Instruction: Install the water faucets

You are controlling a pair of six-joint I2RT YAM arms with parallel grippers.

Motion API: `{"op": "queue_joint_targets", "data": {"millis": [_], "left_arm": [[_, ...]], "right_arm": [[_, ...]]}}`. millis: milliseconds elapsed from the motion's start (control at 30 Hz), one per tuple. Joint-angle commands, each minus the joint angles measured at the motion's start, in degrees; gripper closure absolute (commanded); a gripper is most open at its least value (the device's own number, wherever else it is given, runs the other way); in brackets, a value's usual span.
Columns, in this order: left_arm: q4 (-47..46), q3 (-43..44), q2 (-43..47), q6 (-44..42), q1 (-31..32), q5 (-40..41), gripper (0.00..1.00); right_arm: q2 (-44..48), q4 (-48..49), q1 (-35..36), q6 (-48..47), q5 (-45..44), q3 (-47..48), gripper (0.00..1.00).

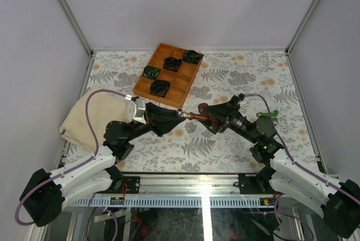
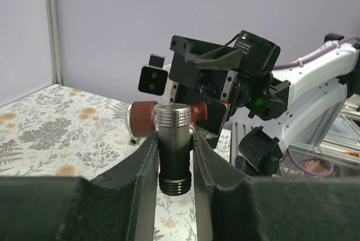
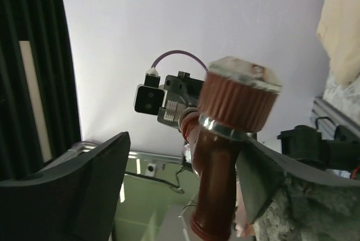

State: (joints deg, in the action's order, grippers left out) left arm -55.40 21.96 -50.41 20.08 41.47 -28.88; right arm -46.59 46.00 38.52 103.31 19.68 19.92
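Red-brown faucet (image 1: 194,116) is held over the middle of the table (image 1: 225,140), between the two grippers. Left gripper (image 1: 180,115), at its 9 o'clock, is clamped tight on its dark barrel with the silvery threaded end. Right gripper (image 1: 206,118), at 3 o'clock, has its jaws spread around the ribbed cap. Green bit (image 1: 271,115) shows farther toward 3 o'clock, on the right arm

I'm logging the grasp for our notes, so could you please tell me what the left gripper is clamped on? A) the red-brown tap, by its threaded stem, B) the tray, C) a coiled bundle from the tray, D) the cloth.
A: in the left wrist view the left gripper presses its fingers against both sides of the upright, silvery-threaded stem of the red-brown tap.
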Motion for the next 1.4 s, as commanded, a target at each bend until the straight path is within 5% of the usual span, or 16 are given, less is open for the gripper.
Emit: {"op": "queue_joint_targets", "data": {"millis": [0,133,400,600,700,800,967,1167,1367], "left_arm": [[-14.56,-1.94,-1.65,7.39,-0.05,4.68,1.00],[-20.44,-3.47,-3.73,12.41,-0.12,8.22,1.00],[-19.69,-4.47,-4.62,15.16,-0.15,11.41,1.00],[-0.52,-6.03,2.99,16.81,-1.29,18.29,1.00],[14.69,-6.38,8.11,21.03,-2.82,22.10,1.00],[25.23,-8.01,12.00,25.82,-4.37,24.72,1.00],[30.87,-13.03,17.66,36.47,-7.28,22.68,1.00],[41.43,-9.77,19.35,33.16,-7.55,20.59,1.00],[49.10,-4.05,18.07,29.23,-7.60,21.47,1.00]], "right_arm": [[4.26,-7.85,0.06,-9.46,-2.66,3.69,0.17],[7.09,-13.28,0.06,-15.92,-4.94,4.61,0.08],[11.67,-25.48,-0.01,-25.69,-13.04,4.76,0.13],[12.19,-47.18,0.04,-54.99,-22.12,13.27,0.13],[5.40,-53.82,-0.02,-69.04,-25.25,15.98,0.12],[-5.66,-56.67,-0.03,-76.50,-19.02,20.82,0.13],[-26.06,-60.25,-0.11,-92.69,-11.42,33.35,0.14],[-44.35,-56.79,-0.12,-113.61,-6.34,41.78,0.14],[-57.44,-61.03,-0.64,-117.50,0.19,54.62,0.14]]}}
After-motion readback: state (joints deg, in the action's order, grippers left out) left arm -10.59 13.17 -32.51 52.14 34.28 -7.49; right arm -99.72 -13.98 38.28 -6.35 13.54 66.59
